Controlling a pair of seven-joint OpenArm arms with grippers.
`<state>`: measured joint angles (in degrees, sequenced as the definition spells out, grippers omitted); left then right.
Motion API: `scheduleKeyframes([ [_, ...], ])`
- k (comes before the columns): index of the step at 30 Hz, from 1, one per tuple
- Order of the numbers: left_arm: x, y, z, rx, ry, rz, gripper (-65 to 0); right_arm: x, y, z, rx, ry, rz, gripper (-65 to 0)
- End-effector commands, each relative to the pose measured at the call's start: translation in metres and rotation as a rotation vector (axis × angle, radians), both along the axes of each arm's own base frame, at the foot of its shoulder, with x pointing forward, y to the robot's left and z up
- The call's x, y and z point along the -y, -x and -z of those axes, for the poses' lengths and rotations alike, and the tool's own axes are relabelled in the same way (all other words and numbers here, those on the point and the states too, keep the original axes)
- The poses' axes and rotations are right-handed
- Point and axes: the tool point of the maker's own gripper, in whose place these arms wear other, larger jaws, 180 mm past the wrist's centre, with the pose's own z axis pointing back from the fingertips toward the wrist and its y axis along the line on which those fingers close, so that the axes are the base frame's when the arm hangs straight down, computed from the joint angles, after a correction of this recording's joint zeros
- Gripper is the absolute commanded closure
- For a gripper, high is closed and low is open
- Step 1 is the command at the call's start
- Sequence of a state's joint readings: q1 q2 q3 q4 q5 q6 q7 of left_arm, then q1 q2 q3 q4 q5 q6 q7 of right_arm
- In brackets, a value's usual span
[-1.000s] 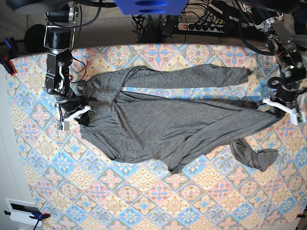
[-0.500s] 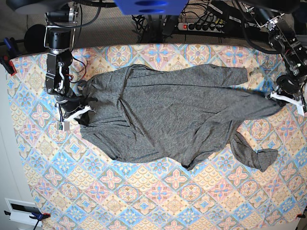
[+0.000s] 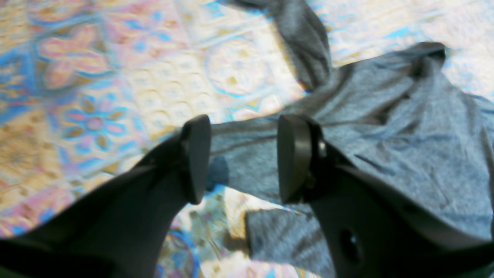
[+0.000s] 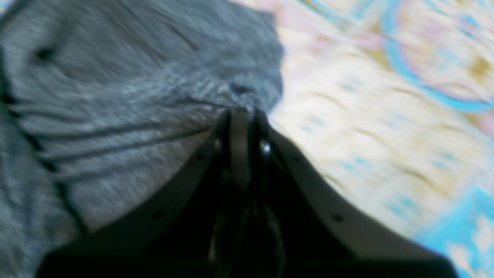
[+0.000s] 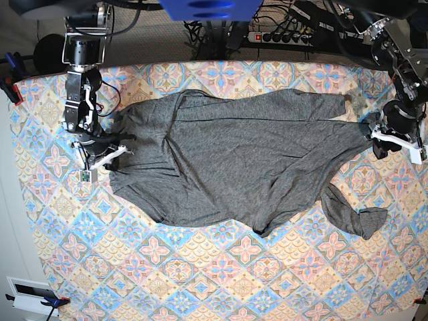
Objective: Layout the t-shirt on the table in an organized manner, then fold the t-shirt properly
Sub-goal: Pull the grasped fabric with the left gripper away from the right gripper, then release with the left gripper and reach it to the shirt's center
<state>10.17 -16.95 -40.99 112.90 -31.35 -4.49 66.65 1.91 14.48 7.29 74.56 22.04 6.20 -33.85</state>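
Left gripper (image 3: 241, 158) gapes open over the t-shirt (image 5: 247, 160) at the table's (image 5: 200, 274) right edge, while right gripper (image 4: 241, 116) pinches fabric at left.

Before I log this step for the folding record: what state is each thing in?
t-shirt: spread on the table, wrinkled, one sleeve bunched at its end.
left gripper: open, over the shirt's edge, holding nothing.
right gripper: shut on the t-shirt.
table: covered by patterned cloth.
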Motion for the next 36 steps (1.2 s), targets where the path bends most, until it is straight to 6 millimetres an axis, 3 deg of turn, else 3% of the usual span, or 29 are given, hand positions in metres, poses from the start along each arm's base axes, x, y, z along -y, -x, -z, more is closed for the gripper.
scheduleKeyframes([
  [1,-0.003,-0.007,-0.014,0.049,-0.022,0.007,-25.0,0.021,0.005,-0.004,-0.036,0.066,0.025,-0.5],
  [3,0.001,-0.008,-0.014,0.056,-0.009,0.016,-24.6,0.036,-0.001,-0.021,0.006,0.07,0.068,-1.9],
  [8,0.032,-0.026,-0.01,0.049,0.004,0.112,-24.7,0.084,-0.001,-0.056,0.091,0.079,0.21,-9.8],
  [19,0.039,-0.041,-0.022,0.093,0.009,0.128,-24.7,0.067,-0.002,-0.049,0.063,0.072,0.161,-27.3],
  [23,0.06,-0.05,-0.019,0.088,0.018,0.193,-24.7,0.071,-0.002,-0.052,0.075,0.074,0.173,-29.3],
  [30,0.078,-0.055,-0.016,0.083,0.027,0.245,-24.8,0.1,-0.007,-0.11,0.226,0.111,0.249,-31.6],
  [33,0.089,-0.064,-0.022,0.101,0.03,0.276,-24.7,0.095,0.003,-0.117,0.256,0.103,0.269,-32.5],
  [36,0.114,-0.08,-0.027,0.12,0.033,0.323,-24.6,0.079,0.01,-0.124,0.288,0.082,0.267,-32.8],
])
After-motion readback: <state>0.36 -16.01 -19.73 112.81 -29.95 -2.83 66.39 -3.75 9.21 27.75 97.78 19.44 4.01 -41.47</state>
